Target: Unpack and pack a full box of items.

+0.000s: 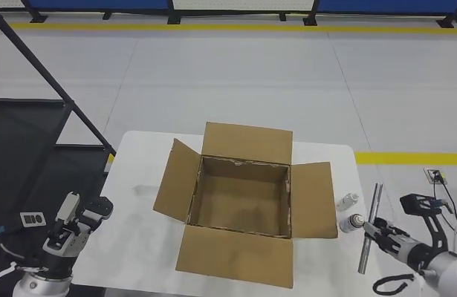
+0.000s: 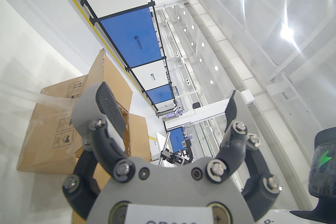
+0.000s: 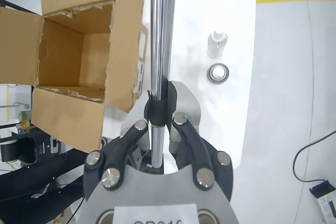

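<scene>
Three things could go wrong from here, as I judge it, and the biggest concerns the cardboard box (image 1: 245, 143), which stands with all four flaps spread out at the middle of the white table (image 1: 139, 160). The long metal rod (image 3: 160, 12) is gripped by the right gripper (image 3: 158, 104) at about 4 o'clock from the box, just past the table edge. If the rod is swung toward the opening too low, it may catch the 3 o'clock flap and push the light box aside or bend the flap inward. The second risk is the rod itself. The fingers seem to hold it at about its middle, but the long smooth metal could turn or slide between the pads during a quick move. The third risk is the smallest things. The white bottle (image 1: 349, 201) and the round can (image 1: 352, 223) stand upright near each other at 3 o'clock from the box, close beside the rod, and a sideways sweep could knock them over or off the table. As for the pose, the right arm holds the rod roughly along the 12-to-6 line. The left gripper (image 2: 168, 101) sits at about 8 o'clock from the box, beyond the table corner, with its fingers spread wide and nothing between them.
</scene>
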You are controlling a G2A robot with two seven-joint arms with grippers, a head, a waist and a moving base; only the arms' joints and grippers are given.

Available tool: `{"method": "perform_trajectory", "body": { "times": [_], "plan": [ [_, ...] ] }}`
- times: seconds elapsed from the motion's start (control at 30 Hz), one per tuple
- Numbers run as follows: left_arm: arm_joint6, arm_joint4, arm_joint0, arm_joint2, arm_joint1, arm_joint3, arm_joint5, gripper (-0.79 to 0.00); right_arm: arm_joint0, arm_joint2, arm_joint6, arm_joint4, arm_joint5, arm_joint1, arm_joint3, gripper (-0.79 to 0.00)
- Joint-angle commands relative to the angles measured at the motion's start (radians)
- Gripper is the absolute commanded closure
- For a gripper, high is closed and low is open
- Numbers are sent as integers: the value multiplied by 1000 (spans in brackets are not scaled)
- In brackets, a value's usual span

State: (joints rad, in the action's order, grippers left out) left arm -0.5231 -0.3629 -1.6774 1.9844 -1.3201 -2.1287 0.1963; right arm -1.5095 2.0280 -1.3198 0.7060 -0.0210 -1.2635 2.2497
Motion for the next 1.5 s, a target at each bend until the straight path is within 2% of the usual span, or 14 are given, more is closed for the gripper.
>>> {"method": "perform_trajectory", "body": {
  "times": [0.0,0.2,0.6,0.97,1.47],
  "plan": [
    [0,0,0,0,0,0,0,-785,-17,-8,-19,-18,18,3,-40,0],
    [0,0,0,0,0,0,0,-785,3,-98,-63,-16,40,16,-188,0],
    [0,0,0,0,0,0,0,-785,190,-295,-111,143,39,41,-429,0],
    [0,0,0,0,0,0,0,-785,338,-411,-94,283,-8,54,-589,0],
    [0,0,0,0,0,0,0,-785,461,-485,-49,282,4,61,-806,0]
  ]
}}
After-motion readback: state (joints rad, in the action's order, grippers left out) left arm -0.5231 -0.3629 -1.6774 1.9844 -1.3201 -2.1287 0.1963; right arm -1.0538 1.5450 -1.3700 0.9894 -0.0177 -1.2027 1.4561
